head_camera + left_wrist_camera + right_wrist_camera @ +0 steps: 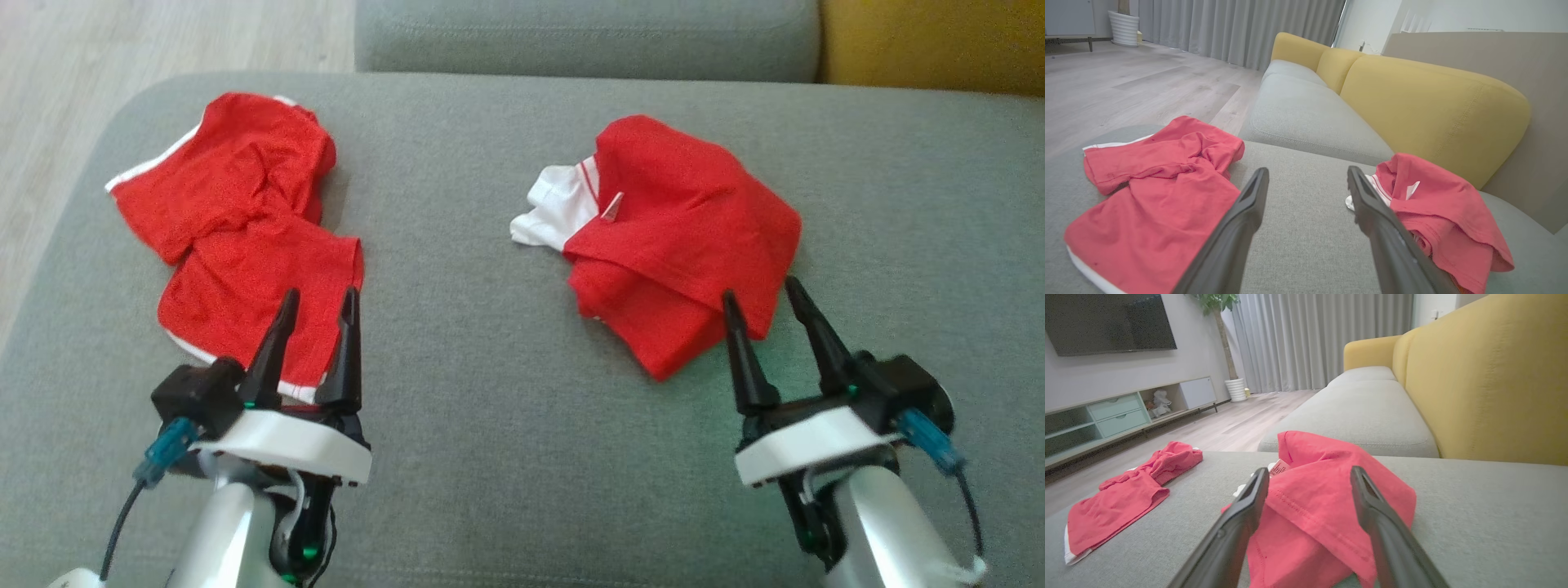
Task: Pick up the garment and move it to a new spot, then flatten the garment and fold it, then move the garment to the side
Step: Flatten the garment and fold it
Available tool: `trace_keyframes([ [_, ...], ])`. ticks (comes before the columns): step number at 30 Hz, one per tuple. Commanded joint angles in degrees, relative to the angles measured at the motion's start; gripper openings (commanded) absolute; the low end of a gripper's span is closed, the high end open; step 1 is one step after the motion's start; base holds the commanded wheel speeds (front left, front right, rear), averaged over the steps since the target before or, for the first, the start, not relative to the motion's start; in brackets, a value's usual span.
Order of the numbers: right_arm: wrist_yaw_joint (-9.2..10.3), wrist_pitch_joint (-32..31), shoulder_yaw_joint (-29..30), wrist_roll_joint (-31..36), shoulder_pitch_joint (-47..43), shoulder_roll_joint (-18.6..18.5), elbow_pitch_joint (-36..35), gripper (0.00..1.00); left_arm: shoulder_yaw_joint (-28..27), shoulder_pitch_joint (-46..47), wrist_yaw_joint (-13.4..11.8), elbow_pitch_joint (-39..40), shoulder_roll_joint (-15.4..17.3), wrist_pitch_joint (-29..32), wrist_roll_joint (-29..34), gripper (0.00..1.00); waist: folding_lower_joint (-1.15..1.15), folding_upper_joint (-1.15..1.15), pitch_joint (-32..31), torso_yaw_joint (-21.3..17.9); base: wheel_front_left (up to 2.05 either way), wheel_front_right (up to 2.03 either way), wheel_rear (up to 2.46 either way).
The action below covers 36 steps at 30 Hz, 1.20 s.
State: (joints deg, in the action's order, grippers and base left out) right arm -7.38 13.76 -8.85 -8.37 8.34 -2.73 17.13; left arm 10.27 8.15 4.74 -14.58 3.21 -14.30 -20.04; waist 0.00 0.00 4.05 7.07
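Spread left gripper [320, 291] hovers over crumpled shorts [237, 204]; spread right gripper [758, 288] frames the bunched shirt [686, 212], probably ready to lift it.

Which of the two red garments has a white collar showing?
The red shirt on the right: white collar at its left edge. The red shorts on the left show only thin white stripes.

Grey sofa seat [522, 457], yellow backrest [1429, 110], wooden floor [1147, 85].
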Motion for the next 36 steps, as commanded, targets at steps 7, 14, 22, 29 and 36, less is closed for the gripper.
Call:
trace_keyframes([
  [7, -0.11, -5.9, -5.7, 5.2, 8.4, -0.1, -0.1, 1.00, -1.3, 3.5, 1.3, 0.7, -0.3, -0.7, 0.0, 1.00, 0.00, 0.00, 3.8, 3.8, 0.00, 0.00, 0.00],
  [14, -0.11, -11.9, -6.6, 13.3, 15.6, -0.1, 7.9, 1.00, 1.0, 5.0, 1.0, 0.4, -0.3, -0.7, -3.1, 1.00, 0.00, 0.00, 6.6, 7.4, 0.00, 0.00, 0.00],
  [22, -0.11, -12.6, -1.4, 20.7, 20.1, -0.2, 15.1, 1.00, 2.7, 6.0, 0.2, 0.6, -0.3, -0.7, -5.0, 1.00, 0.00, 0.00, 8.3, 10.0, 0.00, 0.00, 0.00],
  [29, -0.11, -11.1, 1.9, 22.6, 21.8, -0.2, 18.8, 0.00, 3.4, 5.9, -0.4, 0.6, -0.3, -0.7, -5.6, 1.00, 0.00, 0.00, 8.4, 10.5, 0.00, 0.00, 0.00],
  [36, -0.11, -5.4, -4.0, 14.8, 22.2, -0.2, 18.2, 0.00, 3.4, 5.6, -0.6, 0.0, -0.3, -0.7, -5.6, 1.00, 0.00, 0.00, 6.3, 9.7, 0.00, 0.00, 0.00],
])
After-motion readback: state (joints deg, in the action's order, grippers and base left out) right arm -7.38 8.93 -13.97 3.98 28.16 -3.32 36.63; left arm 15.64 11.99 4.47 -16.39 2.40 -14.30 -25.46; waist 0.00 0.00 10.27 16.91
